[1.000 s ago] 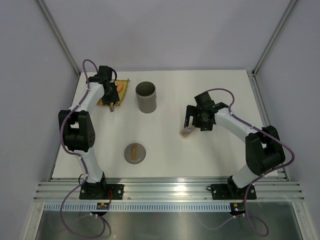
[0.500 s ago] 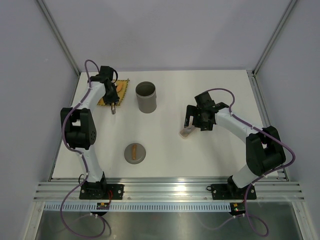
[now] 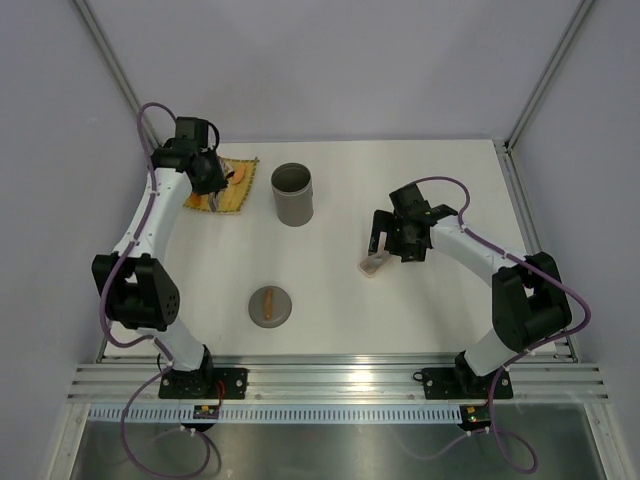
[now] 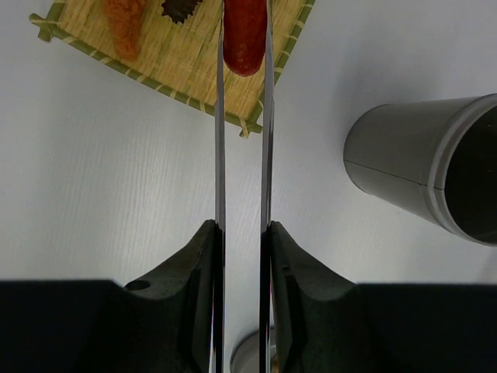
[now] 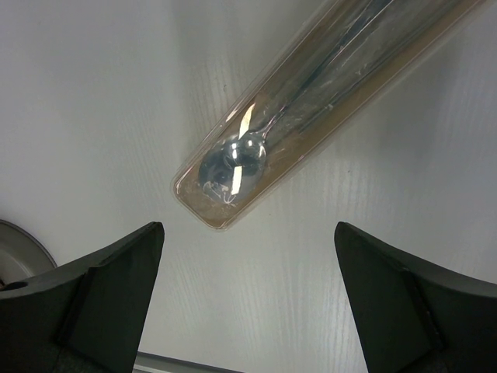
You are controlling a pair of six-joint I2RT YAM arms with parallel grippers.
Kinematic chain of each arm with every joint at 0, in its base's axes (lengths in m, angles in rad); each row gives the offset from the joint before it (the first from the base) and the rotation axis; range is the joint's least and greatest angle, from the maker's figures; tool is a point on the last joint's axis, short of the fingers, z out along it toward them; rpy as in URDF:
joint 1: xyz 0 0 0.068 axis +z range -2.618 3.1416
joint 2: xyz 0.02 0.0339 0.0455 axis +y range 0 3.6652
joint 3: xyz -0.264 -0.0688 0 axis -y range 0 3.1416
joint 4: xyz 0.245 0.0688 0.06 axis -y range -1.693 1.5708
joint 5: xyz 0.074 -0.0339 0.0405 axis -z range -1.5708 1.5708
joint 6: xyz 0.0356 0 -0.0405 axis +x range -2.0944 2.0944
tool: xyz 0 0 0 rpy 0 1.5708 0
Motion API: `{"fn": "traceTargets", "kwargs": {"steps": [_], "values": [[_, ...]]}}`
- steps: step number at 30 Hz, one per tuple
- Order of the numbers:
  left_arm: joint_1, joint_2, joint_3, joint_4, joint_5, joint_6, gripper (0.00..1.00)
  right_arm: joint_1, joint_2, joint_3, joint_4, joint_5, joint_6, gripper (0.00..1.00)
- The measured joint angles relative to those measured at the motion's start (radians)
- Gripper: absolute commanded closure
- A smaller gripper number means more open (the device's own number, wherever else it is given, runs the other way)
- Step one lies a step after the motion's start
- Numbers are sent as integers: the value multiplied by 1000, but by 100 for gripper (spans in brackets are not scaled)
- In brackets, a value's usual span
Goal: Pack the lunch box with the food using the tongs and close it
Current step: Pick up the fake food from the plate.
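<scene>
Left gripper (image 4: 242,233) clamping tongs (image 4: 220,140), pointing down at a slant, tips pinching red sausage (image 4: 245,35)

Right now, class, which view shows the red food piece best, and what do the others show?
Left wrist: the red food piece sits large, pinched between the tongs. Top external leaves it too small to tell; right wrist misses it.

Upper left of frame: mat (image 3: 225,195) and lunch box (image 3: 292,193) near each other, narrow bare strip between. Tongs (image 4: 220,155) jut from left claw (image 4: 242,233) over mat's edge; lunch box upright to their right. Centre of table (image 3: 330,250) bare: wide passage between lunch box and right claw (image 5: 248,233). Case (image 5: 311,101) lies under spread right claw. Lid (image 3: 270,305) lower centre-left, room all round.
</scene>
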Motion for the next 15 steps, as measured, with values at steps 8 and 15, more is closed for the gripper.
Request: {"fn": "traceTargets", "kwargs": {"steps": [8,15], "values": [[-53,-100,0,-16,29,9,100,1,-13,0,0,-1,16,1],[-127,-201,-26,17,146,24,100,8,-30,0,0,-2,32,1]]}}
